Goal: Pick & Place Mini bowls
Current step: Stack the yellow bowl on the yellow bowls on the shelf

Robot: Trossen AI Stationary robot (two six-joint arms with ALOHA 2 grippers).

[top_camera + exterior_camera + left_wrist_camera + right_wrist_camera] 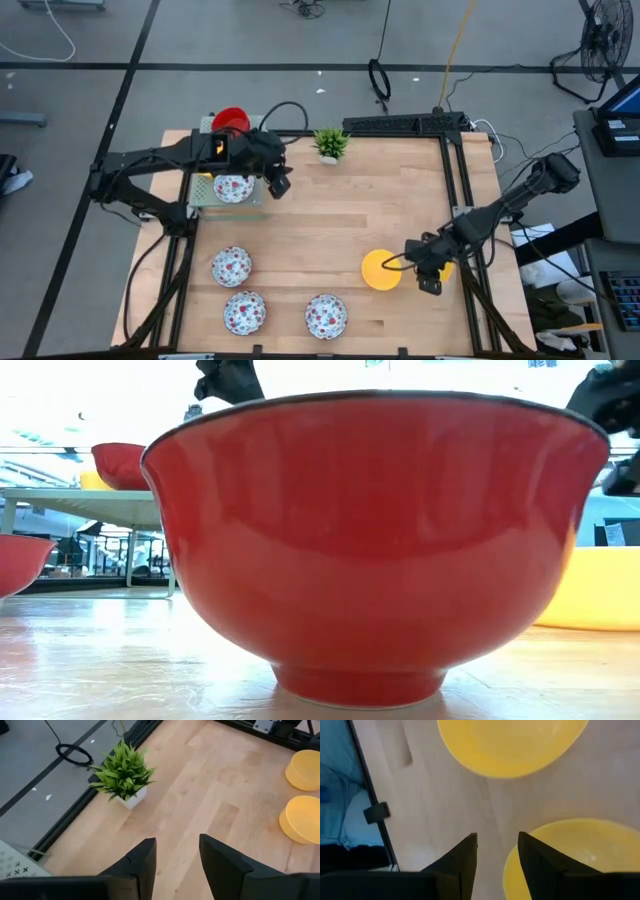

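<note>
High view: the right gripper (pixel 432 270) hangs low at the table's (pixel 400 200) right side with two yellow bowls about it; the open yellow bowl (pixel 381 270) lies just beside it toward the table's middle, and the second yellow bowl (pixel 445 268) sits partly hidden under the arm on its outer side; the right wrist view shows the two dark fingers (pixel 465 860) standing a little apart with nothing between them, one fingertip over the rim of the nearer yellow bowl (pixel 580 855) and the other over bare wood, so the gripper looks lined up to straddle that rim; the coming move seems to turn on that, a short drop onto the rim beneath rather than a reach to the farther yellow bowl (pixel 510 742) ahead; the right arm is plainly the nearer one to both yellow bowls. The left gripper (pixel 278 180) waits near the far left corner, its fingers (pixel 142 862) likewise parted and empty, pointing across bare wood toward the potted plant (pixel 124 772); a floral bowl (pixel 232 188) lies just beside it on a pale raised rack, a red bowl (pixel 231 121) sits on the rack's far end behind it, and three more floral bowls (pixel 232 266) lie in the near left quarter, well apart from either gripper.
</note>
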